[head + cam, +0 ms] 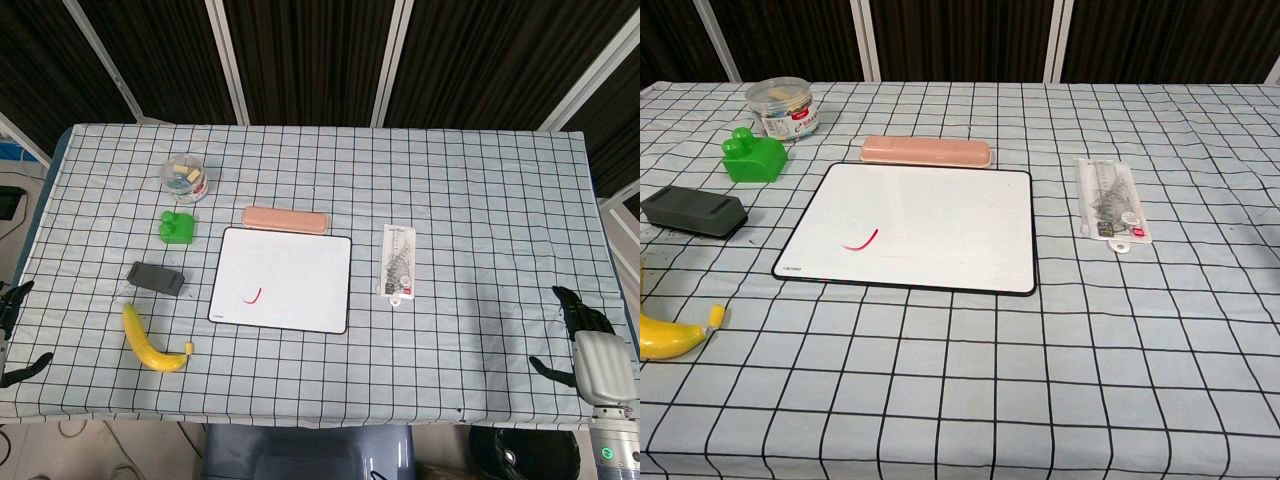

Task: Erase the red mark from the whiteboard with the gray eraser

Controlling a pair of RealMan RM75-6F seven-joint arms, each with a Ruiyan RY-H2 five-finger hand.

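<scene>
The desk [480, 180] is covered with a pale cloth printed with a dark grid. Near its middle lies the whiteboard [290, 270], flat, rectangular, with a thin black border and rounded corners; the red mark [252, 296] is a short curved stroke in its lower left part. Touching or just beside the board's far edge lies a long pink case [286, 218]. To the right, apart from the board, lies a ruler set in clear packaging [398, 262]. Left of the board lies the gray eraser [158, 278], a dark block, with nothing between it and the board. Near it there is a yellow banana [152, 344], a green plastic block [178, 226] and a small clear round jar [184, 176].

Only the head view shows the hands. The left hand [12, 310] and the right hand [585, 330] rest at the desk's sides, with the fingers apart and holding nothing. The chest view shows the mark and the eraser more closely.
</scene>
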